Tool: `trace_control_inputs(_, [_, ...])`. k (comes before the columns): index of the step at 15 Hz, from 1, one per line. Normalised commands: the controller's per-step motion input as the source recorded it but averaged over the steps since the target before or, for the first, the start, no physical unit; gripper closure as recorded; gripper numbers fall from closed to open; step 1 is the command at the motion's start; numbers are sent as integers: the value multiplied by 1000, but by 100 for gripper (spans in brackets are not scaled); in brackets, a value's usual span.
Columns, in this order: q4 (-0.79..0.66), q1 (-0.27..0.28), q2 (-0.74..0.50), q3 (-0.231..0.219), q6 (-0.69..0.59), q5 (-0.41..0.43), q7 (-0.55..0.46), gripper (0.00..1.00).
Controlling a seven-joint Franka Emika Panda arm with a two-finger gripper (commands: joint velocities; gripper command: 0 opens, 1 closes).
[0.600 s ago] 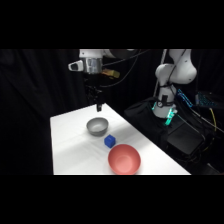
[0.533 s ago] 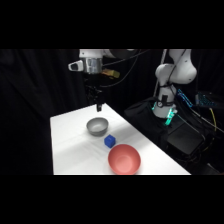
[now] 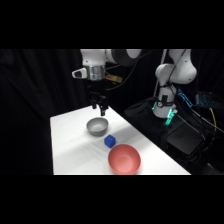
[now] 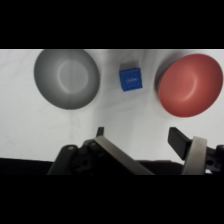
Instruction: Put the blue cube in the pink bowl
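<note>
— Where's the blue cube [image 4: 131, 79]?

— On the table [image 3: 70, 150], between the grey bowl [image 4: 67, 77] and the pink bowl [image 4: 190, 85], touching neither.

— And your gripper [image 4: 138, 137]?

— Spread wide, holding nothing. I hover high above so I can take in everything before descending.

Arm reaches over; tool [image 3: 99, 110] hangs downward (fingers spread).
</note>
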Motion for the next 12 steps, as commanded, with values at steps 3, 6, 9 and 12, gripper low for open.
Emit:
trace_control_inputs(3, [-172,50,4,40,313,-79,22,0])
trace_control_inputs(6, [-136,30,67,24,316,-88,-7,0])
trace_control_inputs(9, [-95,4,103,20,254,-39,-78,0])
trace_control_inputs(12, [-77,-18,99,29,257,-20,-188,0])
